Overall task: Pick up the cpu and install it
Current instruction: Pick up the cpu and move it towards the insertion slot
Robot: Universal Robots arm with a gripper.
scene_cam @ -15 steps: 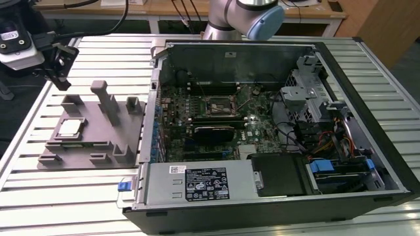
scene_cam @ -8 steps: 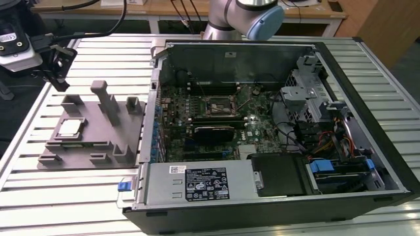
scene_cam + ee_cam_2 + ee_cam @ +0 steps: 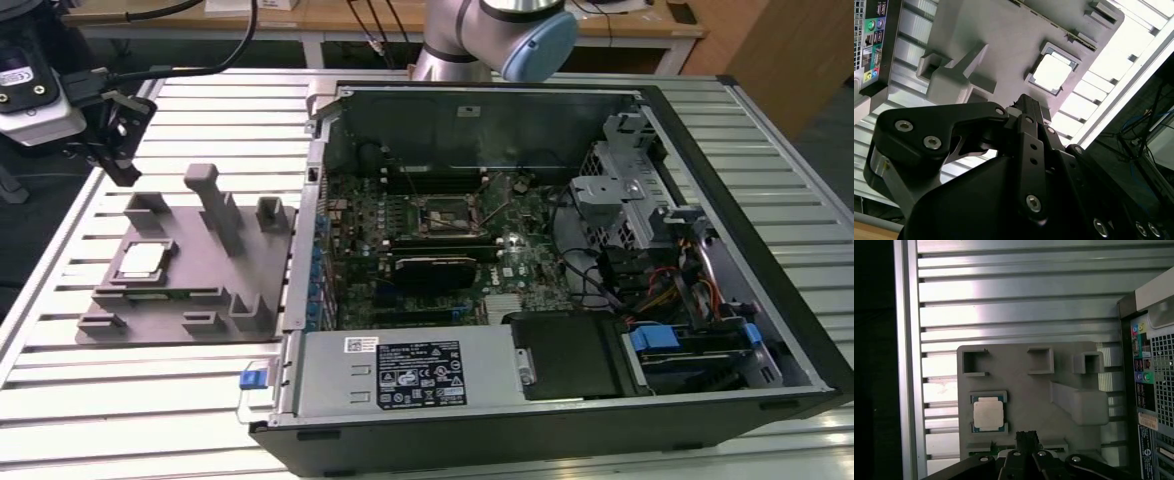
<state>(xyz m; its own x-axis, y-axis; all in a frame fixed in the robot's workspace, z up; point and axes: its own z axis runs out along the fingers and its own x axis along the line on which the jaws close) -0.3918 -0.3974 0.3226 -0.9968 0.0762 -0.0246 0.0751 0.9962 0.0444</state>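
Observation:
The cpu is a small silvery square chip lying flat in a recess of the grey tray, at the exterior view's left. Both wrist views show the cpu on the tray. My gripper hangs above the tray, well above the chip and apart from it. Its black fingers look shut with nothing between them. The black-framed socket sits on the motherboard inside the open computer case.
The open computer case lies to the right of the tray in the exterior view, its rear ports close to the tray. A black heatsink block sits below the socket. Tall grey posts rise from the tray. The slatted metal table surrounds everything.

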